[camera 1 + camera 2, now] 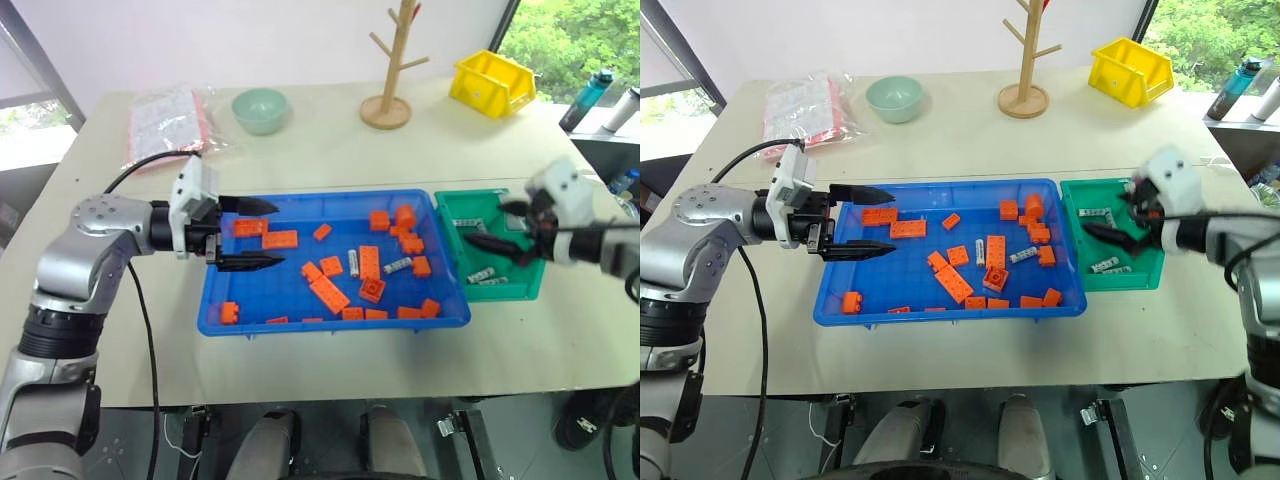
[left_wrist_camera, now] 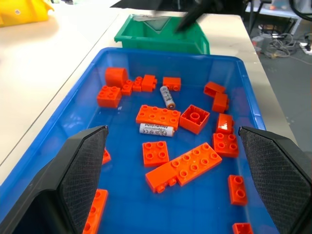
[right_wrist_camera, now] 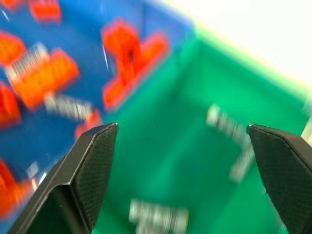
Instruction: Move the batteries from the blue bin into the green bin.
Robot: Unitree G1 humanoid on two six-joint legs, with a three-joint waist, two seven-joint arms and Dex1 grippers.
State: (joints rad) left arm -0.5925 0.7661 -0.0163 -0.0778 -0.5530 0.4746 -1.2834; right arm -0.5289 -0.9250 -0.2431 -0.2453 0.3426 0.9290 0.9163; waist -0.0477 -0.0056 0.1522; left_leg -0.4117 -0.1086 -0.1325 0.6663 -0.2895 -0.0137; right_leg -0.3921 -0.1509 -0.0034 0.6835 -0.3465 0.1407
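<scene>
Partly done: some batteries in the green bin, two left in the blue bin

Nearest, the blue bin (image 1: 215,300) sits mid-bench, scattered with orange bricks (image 1: 329,294). Two batteries (image 1: 353,263) can be made out among them, right of centre: one upright-lying beside a tall brick, the other (image 1: 397,265) just to its right, slanted. Others may be hidden among the bricks; I cannot tell. Touching the blue bin's right side is the green bin (image 1: 455,205), and several batteries (image 1: 484,274) already lie on its floor, near and far. By that count, the job looks past its middle, with at least two pick-ups left.

On the left, the left gripper (image 1: 248,233) reaches level over the blue bin's left end, pointing right, its two fingers spread apart with nothing between them. On the right, the right gripper (image 1: 497,230) hangs over the green bin, angled down and leftward, fingers wide apart and empty, with batteries lying below it.

Farther back on the bench stand a pale green bowl (image 1: 260,109), a wooden mug tree (image 1: 388,70), a yellow bin (image 1: 492,82) and a bagged packet (image 1: 165,125).
</scene>
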